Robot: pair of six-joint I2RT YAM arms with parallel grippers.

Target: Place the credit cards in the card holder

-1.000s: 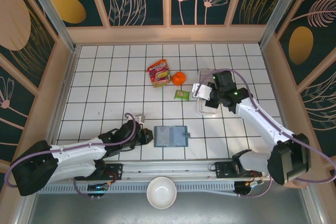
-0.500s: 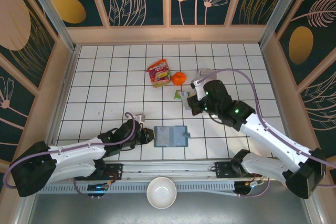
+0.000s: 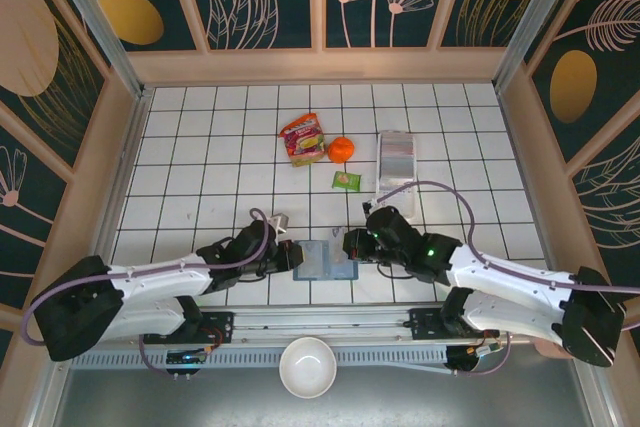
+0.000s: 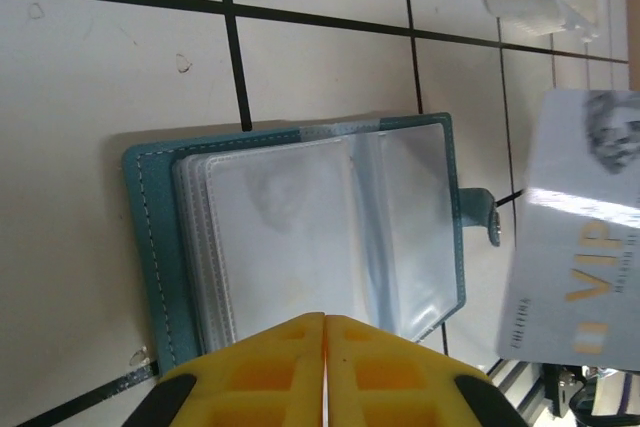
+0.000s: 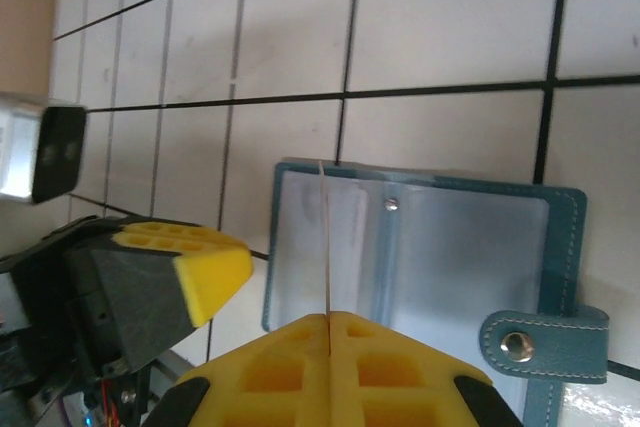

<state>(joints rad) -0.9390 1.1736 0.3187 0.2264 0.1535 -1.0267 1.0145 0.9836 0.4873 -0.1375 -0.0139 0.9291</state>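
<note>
Item 1, card holder (image 3: 322,260): we find it at the middle of the tiled bench's near edge, lying open and flat with its clear sleeves facing up and its snap tab toward the right.

Item 2, left gripper (image 4: 325,325): yellow jaws pressed together with nothing between them, at the holder's left edge.

Item 3, right gripper (image 5: 328,323): jaws clamped on a credit card (image 4: 585,237). The card is pale, marked VIP, and held on edge over the open holder. We cannot tell whether it touches a sleeve.

Item 4, toward the far edge and well apart from the holder: a white plastic basket (image 3: 397,157), an orange (image 3: 341,149), a red snack packet (image 3: 302,139) and a small green packet (image 3: 346,181).
</note>
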